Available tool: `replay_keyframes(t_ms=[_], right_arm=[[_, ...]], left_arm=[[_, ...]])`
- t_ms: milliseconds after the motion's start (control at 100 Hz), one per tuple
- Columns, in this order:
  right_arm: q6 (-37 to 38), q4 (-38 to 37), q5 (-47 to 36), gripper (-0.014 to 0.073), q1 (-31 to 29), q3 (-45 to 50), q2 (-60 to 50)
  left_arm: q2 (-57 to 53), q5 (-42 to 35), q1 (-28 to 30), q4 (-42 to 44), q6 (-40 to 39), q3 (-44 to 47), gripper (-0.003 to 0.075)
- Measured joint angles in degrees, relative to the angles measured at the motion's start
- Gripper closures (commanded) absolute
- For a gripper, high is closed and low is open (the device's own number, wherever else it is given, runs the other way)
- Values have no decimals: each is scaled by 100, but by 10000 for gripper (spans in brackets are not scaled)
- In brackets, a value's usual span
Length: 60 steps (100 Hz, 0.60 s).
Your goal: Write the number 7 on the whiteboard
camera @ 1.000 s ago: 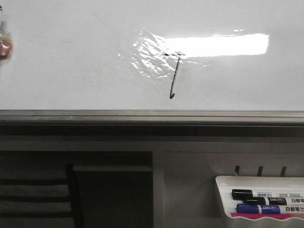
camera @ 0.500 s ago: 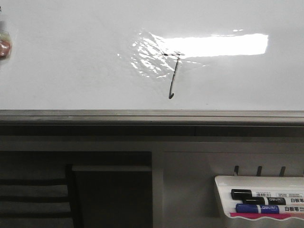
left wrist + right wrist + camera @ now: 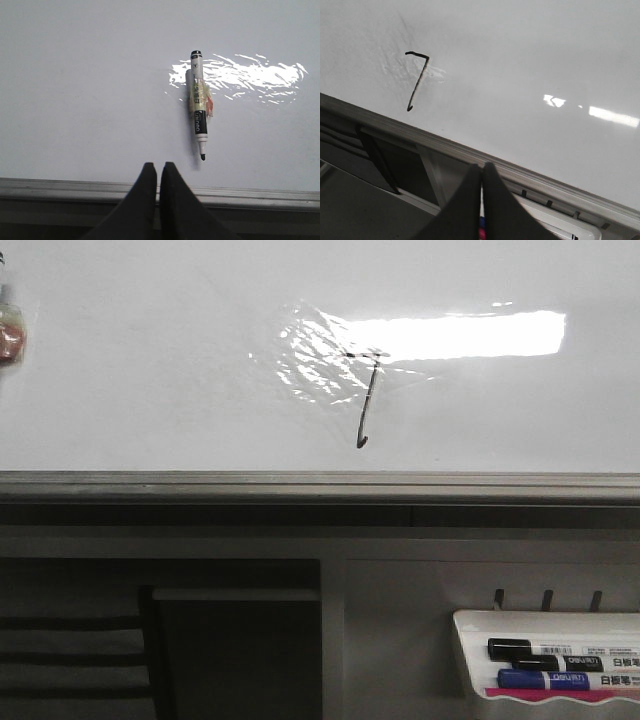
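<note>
The whiteboard (image 3: 150,390) fills the upper front view, with a bright glare and a wrinkled shiny patch. The number 7 (image 3: 366,400) is drawn on it in thin black strokes, and it also shows in the right wrist view (image 3: 418,80). An uncapped black-and-white marker (image 3: 198,110) with tape round it lies against the board, tip toward the rail. My left gripper (image 3: 158,167) is shut and empty, just short of the marker's tip, over the rail. My right gripper (image 3: 482,167) is shut and empty, below the board's rail. Neither gripper shows in the front view.
A grey metal edge rail (image 3: 320,483) runs under the board. A white marker tray (image 3: 470,660) with black and blue markers (image 3: 560,665) hangs at the lower right. A dark shelf frame (image 3: 160,640) is at the lower left. The taped marker's edge (image 3: 8,335) shows at far left.
</note>
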Motion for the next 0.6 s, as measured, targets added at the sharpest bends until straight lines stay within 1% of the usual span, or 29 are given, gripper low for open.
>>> replay_keyframes(t_ms=[600], right_arm=[[0,0,0,660,0,0,0]], left_arm=[[0,-37,0,-57,115,0,741]])
